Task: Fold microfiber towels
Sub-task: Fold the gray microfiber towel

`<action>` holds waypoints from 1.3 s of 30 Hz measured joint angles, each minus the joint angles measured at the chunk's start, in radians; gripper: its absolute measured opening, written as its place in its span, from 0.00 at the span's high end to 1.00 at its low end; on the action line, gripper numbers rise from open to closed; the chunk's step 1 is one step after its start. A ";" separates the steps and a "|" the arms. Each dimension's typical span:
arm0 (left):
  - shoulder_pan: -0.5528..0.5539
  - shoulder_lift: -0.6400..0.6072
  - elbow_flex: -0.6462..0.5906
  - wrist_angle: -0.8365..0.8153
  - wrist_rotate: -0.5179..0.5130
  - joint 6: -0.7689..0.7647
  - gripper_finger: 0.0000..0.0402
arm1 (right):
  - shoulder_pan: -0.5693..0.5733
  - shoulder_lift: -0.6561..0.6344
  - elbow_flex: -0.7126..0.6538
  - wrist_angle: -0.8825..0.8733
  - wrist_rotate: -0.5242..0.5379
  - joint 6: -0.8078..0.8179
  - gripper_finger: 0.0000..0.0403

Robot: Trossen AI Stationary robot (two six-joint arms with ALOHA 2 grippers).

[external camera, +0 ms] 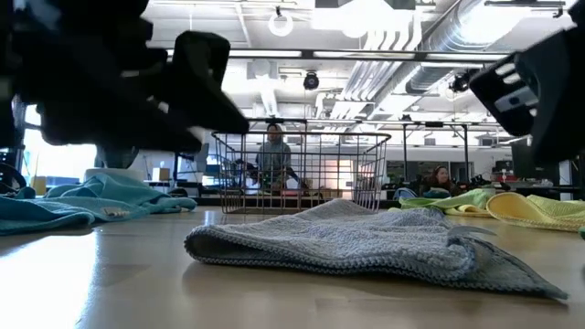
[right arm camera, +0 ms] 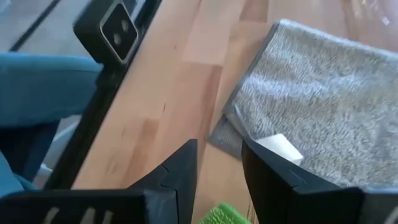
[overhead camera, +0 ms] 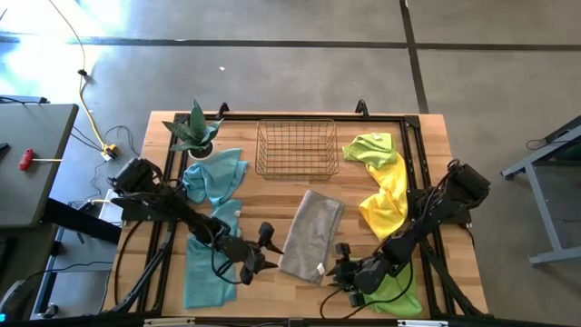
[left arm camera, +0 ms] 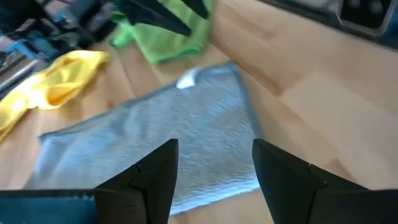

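Observation:
A grey microfiber towel lies folded in a long strip on the table's middle, a white label at its near corner. My left gripper hovers open just off the strip's left long edge; in its wrist view the grey towel lies beyond the fingers. My right gripper stands open at the near right corner, bare wood showing between its fingers. Two teal towels lie on the left. Lime green towels and a yellow one lie on the right.
A wire basket stands at the table's far middle and a spiky potted plant at the far left. A black frame rail runs along the table's sides. Bare wood shows between the basket and the grey towel. People sit in the room beyond.

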State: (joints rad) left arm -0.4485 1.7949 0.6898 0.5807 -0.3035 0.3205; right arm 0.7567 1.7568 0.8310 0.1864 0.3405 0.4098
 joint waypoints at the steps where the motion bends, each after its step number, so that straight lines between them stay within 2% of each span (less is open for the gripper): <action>1: -0.006 0.019 0.006 -0.001 -0.008 0.013 0.51 | 0.002 0.005 0.000 0.000 0.000 -0.002 0.70; 5: -0.019 0.083 0.042 0.000 -0.073 0.055 0.51 | 0.003 0.013 0.001 0.006 0.001 -0.030 0.70; 13: -0.006 0.144 0.076 -0.026 -0.093 0.049 0.51 | 0.003 0.036 0.002 0.049 -0.002 -0.050 0.70; 18: -0.009 0.137 0.076 -0.068 -0.090 -0.018 0.51 | 0.004 0.058 0.002 0.108 -0.013 -0.044 0.70; 25: -0.027 0.139 0.114 -0.059 -0.002 -0.051 0.51 | 0.002 0.063 0.002 0.129 0.005 -0.078 0.70; 33: -0.034 0.141 0.118 -0.082 0.006 -0.178 0.51 | -0.005 0.155 0.002 0.203 0.017 -0.106 0.70; 39: -0.067 0.141 0.118 -0.114 -0.021 -0.123 0.51 | -0.004 0.185 0.002 0.246 0.028 -0.185 0.70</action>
State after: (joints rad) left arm -0.5155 1.9358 0.8078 0.4671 -0.3248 0.1976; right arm 0.7525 1.9422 0.8326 0.4324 0.3681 0.2249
